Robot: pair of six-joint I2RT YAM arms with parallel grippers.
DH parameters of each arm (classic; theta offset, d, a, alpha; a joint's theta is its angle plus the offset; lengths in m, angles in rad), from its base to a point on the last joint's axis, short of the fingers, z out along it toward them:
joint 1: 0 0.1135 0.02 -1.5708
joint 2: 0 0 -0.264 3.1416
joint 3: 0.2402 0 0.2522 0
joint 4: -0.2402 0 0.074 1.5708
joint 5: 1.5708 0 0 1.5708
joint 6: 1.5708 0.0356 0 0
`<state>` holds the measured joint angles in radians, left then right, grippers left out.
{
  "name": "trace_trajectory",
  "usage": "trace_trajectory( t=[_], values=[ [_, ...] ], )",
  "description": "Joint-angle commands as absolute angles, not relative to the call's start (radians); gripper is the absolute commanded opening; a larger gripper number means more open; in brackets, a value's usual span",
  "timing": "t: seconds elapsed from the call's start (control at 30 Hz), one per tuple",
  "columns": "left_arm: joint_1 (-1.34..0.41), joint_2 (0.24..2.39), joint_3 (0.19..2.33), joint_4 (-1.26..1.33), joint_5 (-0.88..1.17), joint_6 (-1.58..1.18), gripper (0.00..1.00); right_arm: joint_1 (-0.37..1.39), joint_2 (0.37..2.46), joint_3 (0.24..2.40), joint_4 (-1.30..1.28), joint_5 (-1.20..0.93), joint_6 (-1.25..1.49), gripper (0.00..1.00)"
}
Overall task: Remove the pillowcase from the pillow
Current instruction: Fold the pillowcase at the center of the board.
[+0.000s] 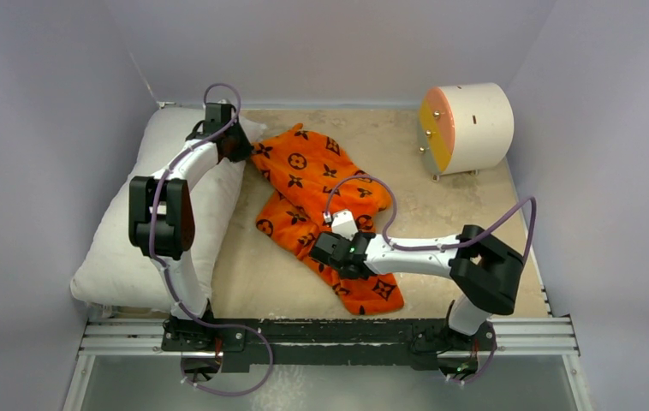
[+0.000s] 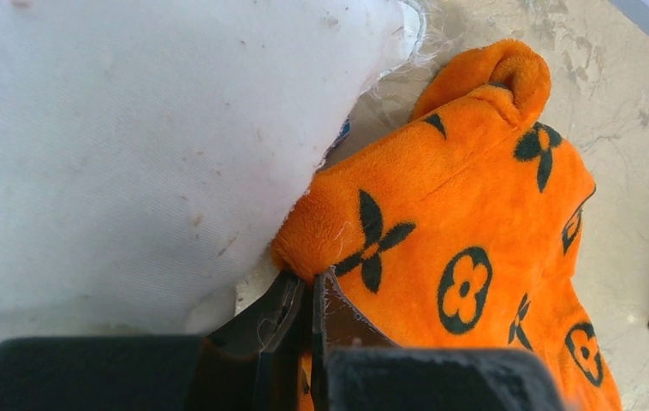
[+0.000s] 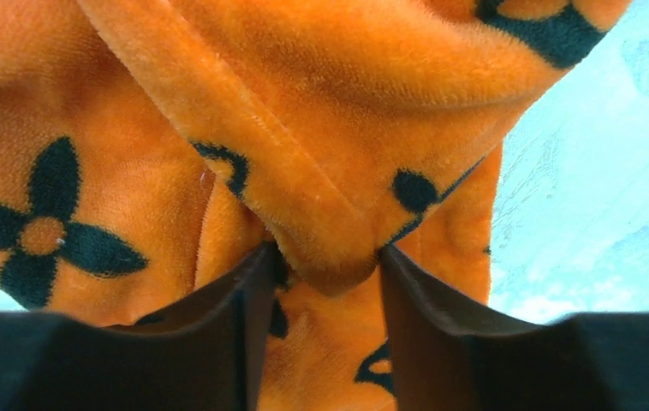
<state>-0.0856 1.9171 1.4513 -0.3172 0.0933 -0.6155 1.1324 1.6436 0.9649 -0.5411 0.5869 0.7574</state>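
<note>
The white pillow (image 1: 145, 223) lies along the left wall, and none of it shows inside the case. Beside it the orange pillowcase (image 1: 312, 184) sprawls crumpled on the table, its far corner against the pillow's far right end. My left gripper (image 1: 240, 147) is at that corner. In the left wrist view it (image 2: 314, 287) is shut on the pillowcase (image 2: 467, 231) edge, right beside the pillow (image 2: 133, 154). My right gripper (image 1: 325, 248) is low over the near part of the case. In its wrist view the gripper (image 3: 325, 257) is closing around a raised fold of the pillowcase (image 3: 304, 128).
A white cylinder with an orange face (image 1: 467, 128) stands on small legs at the far right. Grey walls close in the table on the left, back and right. The metal rail (image 1: 330, 334) carrying both arm bases runs along the near edge.
</note>
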Motion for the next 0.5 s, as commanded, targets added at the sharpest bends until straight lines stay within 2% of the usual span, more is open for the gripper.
trace_trajectory(
  t=[0.0, 0.33, 0.47],
  values=[
    [-0.070, 1.882, 1.502, -0.303, 0.090, -0.588, 0.00, 1.134, 1.646, 0.986, -0.525, 0.564, 0.740, 0.41],
    [-0.061, 1.874, 1.501, -0.313, 0.095, -0.584, 0.00, 1.132, 1.674, 1.012, -0.546, 0.585, 0.749, 0.00],
    [-0.057, 1.864, 1.500, -0.316, 0.095, -0.582, 0.00, 1.132, 1.650, 1.014, -0.572, 0.605, 0.769, 0.00]
  ],
)
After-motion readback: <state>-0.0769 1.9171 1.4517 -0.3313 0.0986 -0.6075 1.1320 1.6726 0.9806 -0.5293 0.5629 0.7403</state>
